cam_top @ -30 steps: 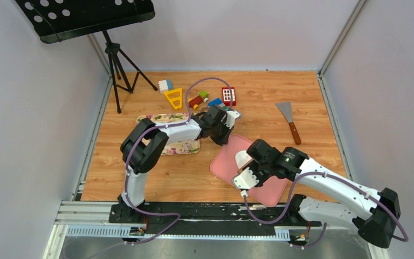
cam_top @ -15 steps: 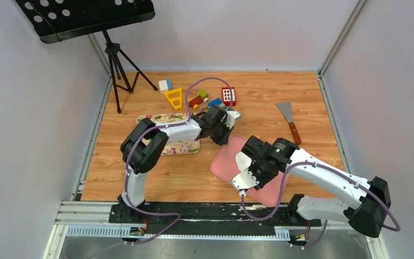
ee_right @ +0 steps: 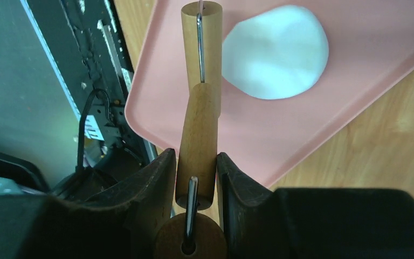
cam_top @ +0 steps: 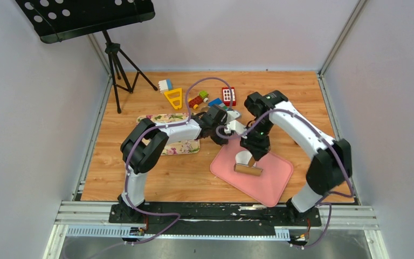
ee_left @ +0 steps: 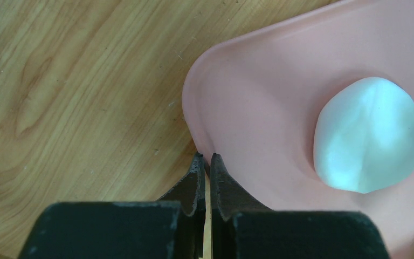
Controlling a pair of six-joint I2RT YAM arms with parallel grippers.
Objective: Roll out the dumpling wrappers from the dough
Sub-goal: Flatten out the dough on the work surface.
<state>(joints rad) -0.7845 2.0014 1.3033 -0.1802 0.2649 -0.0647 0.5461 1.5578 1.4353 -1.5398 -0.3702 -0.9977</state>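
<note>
We see a lump of white dough [ee_right: 275, 51] lying on a pink mat [ee_right: 280, 129] on the wooden table [ee_left: 86, 108]. The right gripper [ee_right: 197, 156] clamps the handle of a wooden rolling pin [ee_right: 200, 54], whose roller sits just beside the dough. The left gripper [ee_left: 206, 157] is closed, its tips at the mat's raised edge.

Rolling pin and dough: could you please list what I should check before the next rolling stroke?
1. Right gripper clamped on rolling pin handle: ok.
2. Dough lies on pink mat, inside its rim: ok.
3. Left gripper shut at mat's edge; actually holding it: cannot tell.
4. Roller touching dough: cannot tell; it shows beside the lump.
5. Dough rolled thin: not ok, a rounded lump.
</note>
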